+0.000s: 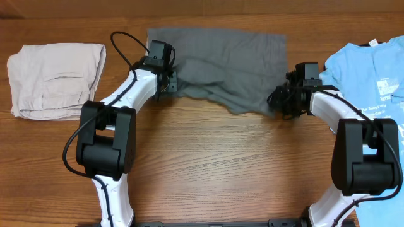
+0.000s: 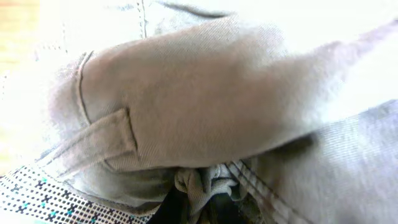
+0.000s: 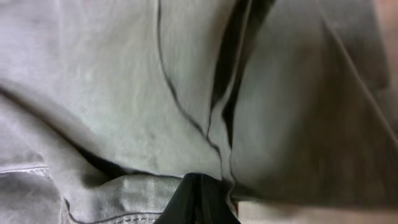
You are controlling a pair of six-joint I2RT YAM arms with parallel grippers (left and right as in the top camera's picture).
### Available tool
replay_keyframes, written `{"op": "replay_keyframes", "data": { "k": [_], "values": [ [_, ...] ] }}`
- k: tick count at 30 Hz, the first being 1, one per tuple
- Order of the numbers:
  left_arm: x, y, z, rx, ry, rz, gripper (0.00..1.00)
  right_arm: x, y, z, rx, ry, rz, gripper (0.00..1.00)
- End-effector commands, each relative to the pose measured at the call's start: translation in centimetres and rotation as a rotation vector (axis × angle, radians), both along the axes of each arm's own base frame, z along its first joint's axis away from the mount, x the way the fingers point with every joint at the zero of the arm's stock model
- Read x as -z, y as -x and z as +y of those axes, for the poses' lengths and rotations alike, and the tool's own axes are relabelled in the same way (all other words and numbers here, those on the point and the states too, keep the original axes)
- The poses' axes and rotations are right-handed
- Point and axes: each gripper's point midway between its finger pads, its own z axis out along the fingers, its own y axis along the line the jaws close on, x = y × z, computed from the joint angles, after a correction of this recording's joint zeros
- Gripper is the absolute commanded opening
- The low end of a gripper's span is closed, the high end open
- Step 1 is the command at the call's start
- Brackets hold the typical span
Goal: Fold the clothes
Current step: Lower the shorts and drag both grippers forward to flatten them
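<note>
The dark-grey shorts (image 1: pixel 221 66) lie spread across the far middle of the table, folded over with a loose front edge. My left gripper (image 1: pixel 169 81) is at their left edge, shut on a bunch of the cloth; the left wrist view shows the waistband and a belt loop (image 2: pixel 106 140) close up, with cloth pinched between the fingers (image 2: pixel 199 202). My right gripper (image 1: pixel 278 101) is at the shorts' right front corner, shut on the cloth; the right wrist view is filled with grey fabric (image 3: pixel 124 93) above the closed fingertips (image 3: pixel 198 199).
A pale beige folded garment (image 1: pixel 53 79) lies at the far left. A light-blue T-shirt with white print (image 1: pixel 372 79) lies at the right edge, close to my right arm. Bare wood table (image 1: pixel 221 164) is in front of the shorts.
</note>
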Motion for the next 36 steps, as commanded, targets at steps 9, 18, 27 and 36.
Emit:
{"op": "replay_keyframes", "data": {
  "k": [9,18,27,36],
  "values": [
    [3.4,-1.6,1.2,-0.032,-0.017,-0.054,0.10,2.1,-3.8,-0.9,0.023,0.046,-0.127,0.04],
    [-1.9,-2.0,1.1,0.100,-0.080,-0.048,0.04,-1.2,-4.4,0.1,-0.030,0.005,-0.186,0.04],
    [-12.0,0.3,1.5,0.086,-0.074,-0.042,0.04,-9.1,-1.1,-0.3,-0.012,0.005,-0.204,0.04],
    [-13.0,7.5,2.9,0.030,-0.084,0.183,0.08,-11.0,7.0,-1.9,0.036,0.003,0.021,0.04]
  ]
}}
